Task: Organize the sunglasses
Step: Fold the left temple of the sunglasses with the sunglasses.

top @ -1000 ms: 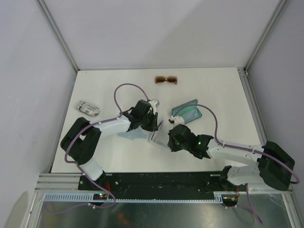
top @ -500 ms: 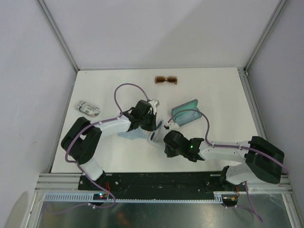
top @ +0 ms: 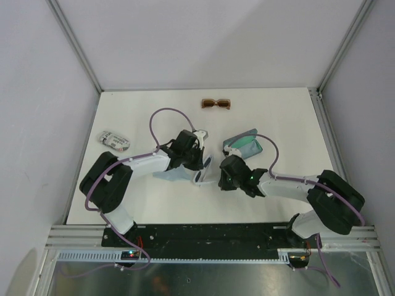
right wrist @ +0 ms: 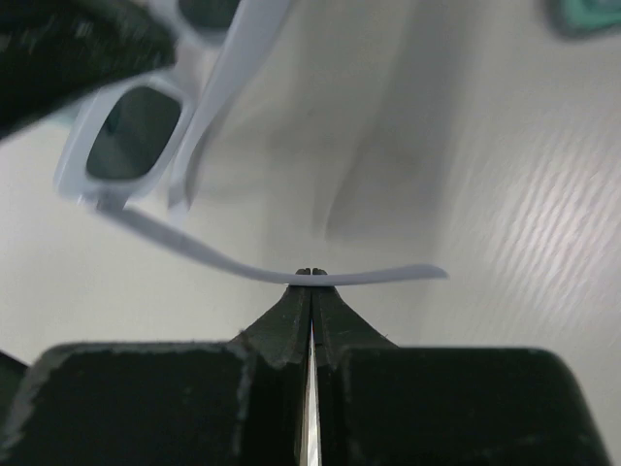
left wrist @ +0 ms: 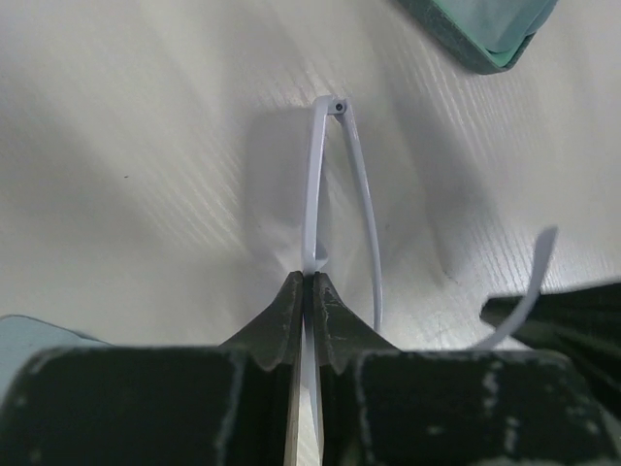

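Nearest the arm bases, the right gripper (right wrist: 310, 277) is reaching left toward the middle of the table (top: 142, 117), its fingers clenched on one thin white temple arm. That temple is crossing its fingertips roughly left to right in the wrist view. The left gripper (left wrist: 307, 283) is coming in from the left and pinching the same white sunglasses (top: 202, 168) tight, with a second temple standing out beyond its fingertips, away from the camera. So the white pair is hanging between the two claws, just above the tabletop near the centre. Its temples are spread open, and the front with the dark lenses is sitting close against the left gripper. From above, the front is showing as a short strip slanting from near-left to far-right, though the arms are hiding much of it. A light blue cloth (top: 171, 176) is lying flat under the left gripper. Just right of and beyond the grippers, an open case (left wrist: 464, 50) is resting with its lid raised; something pale teal is lying inside, and I cannot tell what it is. Further left, a small grey oblong item (top: 115, 141) is lying well apart. Farthest back, the brown sunglasses (top: 216, 103) are lying on the table near its far edge, their long axis running left to right.
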`<action>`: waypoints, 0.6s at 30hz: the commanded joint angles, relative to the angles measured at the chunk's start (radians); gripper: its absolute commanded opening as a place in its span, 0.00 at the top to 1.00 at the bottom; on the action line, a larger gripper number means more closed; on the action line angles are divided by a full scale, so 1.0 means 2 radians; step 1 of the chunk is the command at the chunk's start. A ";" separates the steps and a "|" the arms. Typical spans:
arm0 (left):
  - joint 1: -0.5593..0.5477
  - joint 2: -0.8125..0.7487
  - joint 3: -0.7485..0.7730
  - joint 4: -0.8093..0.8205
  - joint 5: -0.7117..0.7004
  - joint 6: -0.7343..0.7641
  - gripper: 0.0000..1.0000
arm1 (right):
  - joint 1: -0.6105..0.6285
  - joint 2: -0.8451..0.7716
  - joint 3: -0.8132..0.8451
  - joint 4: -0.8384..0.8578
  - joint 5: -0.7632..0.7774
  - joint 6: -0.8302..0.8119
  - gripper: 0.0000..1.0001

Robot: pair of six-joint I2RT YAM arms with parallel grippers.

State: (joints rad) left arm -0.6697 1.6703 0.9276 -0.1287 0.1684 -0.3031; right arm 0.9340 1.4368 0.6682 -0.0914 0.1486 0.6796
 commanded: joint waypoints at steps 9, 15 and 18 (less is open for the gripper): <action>-0.036 0.012 0.027 0.005 0.022 0.016 0.92 | -0.095 0.120 0.086 0.076 -0.089 -0.048 1.00; -0.043 0.008 0.028 0.006 0.028 0.011 0.91 | -0.110 0.140 0.108 0.084 -0.098 -0.047 1.00; -0.043 0.004 0.027 0.006 0.023 0.008 0.87 | -0.113 0.133 0.109 0.069 -0.092 -0.052 1.00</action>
State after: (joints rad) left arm -0.7368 1.6878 0.9474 -0.1291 0.1715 -0.2878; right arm 0.7189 1.7020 0.8436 0.0196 -0.0349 0.5995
